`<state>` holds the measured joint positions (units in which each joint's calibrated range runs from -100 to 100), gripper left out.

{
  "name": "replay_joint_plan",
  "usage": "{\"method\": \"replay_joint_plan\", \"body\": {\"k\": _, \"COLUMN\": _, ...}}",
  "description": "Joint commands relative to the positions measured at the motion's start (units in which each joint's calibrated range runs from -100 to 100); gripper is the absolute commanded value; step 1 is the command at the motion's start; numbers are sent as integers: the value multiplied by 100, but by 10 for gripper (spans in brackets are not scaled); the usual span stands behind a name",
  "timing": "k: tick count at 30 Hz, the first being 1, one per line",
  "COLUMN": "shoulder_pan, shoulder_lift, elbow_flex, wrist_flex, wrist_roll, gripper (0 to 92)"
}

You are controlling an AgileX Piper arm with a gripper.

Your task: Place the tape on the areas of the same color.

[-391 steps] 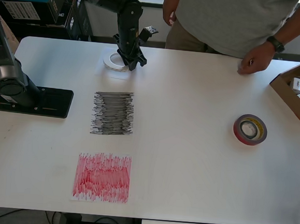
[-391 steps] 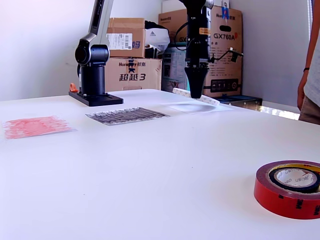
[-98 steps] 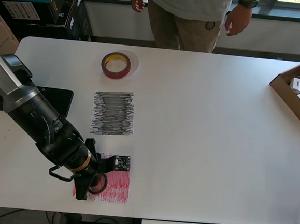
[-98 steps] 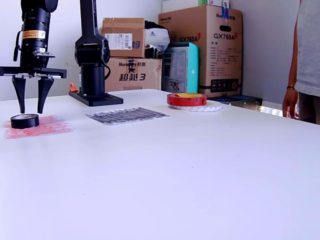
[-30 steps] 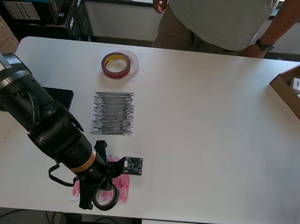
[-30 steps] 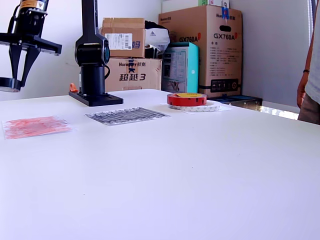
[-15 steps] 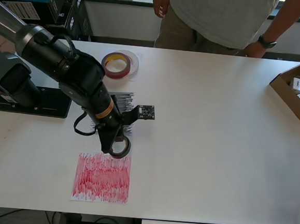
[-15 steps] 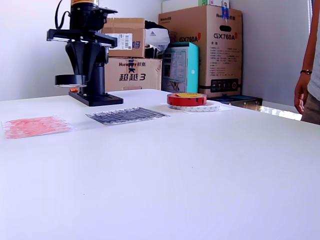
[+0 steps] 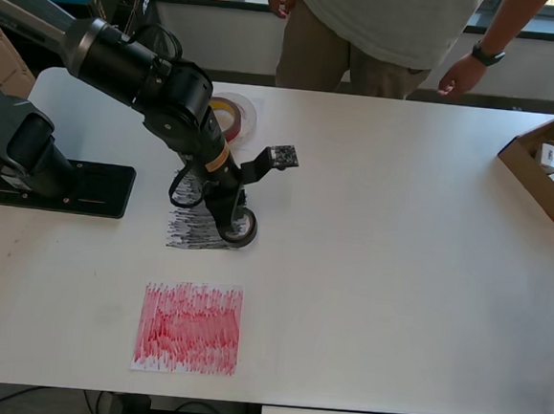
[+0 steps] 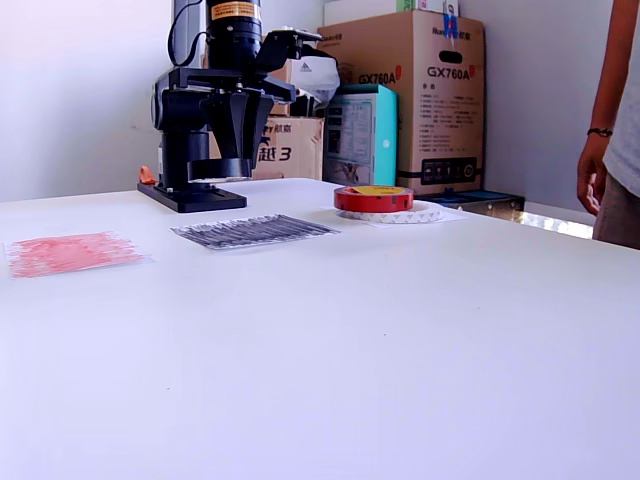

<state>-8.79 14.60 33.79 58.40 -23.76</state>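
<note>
The fingers [image 10: 234,125] are pinching the small black roll [image 10: 220,169], carrying it clear above the black scribbled sheet [image 10: 253,230] on the counter [image 10: 400,330]. It is probably light and stiff, best gripped across its rim. From overhead, the arm is hiding the contact and covering part of the sheet.

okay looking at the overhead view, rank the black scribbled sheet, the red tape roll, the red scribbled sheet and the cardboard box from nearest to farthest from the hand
1. Black scribbled sheet: directly beneath the hand.
2. Red tape roll: above the hand in the overhead view.
3. Red scribbled sheet: below, near the table's bottom edge.
4. Cardboard box: far right edge.
</note>
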Motion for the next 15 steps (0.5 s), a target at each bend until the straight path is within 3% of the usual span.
{"method": "replay_joint_plan", "body": {"k": 1, "shoulder_pan": 115, "shoulder_lift": 37, "elbow_flex": 424, "wrist_flex": -897, "wrist_roll": 35, "gripper": 0}}
{"method": "replay_joint_plan", "body": {"k": 8, "shoulder_pan": 146, "shoulder_lift": 37, "elbow_flex": 1442, "wrist_flex": -2357, "wrist_roll": -47, "gripper": 0}}
{"method": "replay_joint_plan", "body": {"k": 15, "shoulder_pan": 241, "shoulder_lift": 27, "elbow_flex": 1533, "wrist_flex": -2493, "wrist_roll": -194, "gripper": 0}}
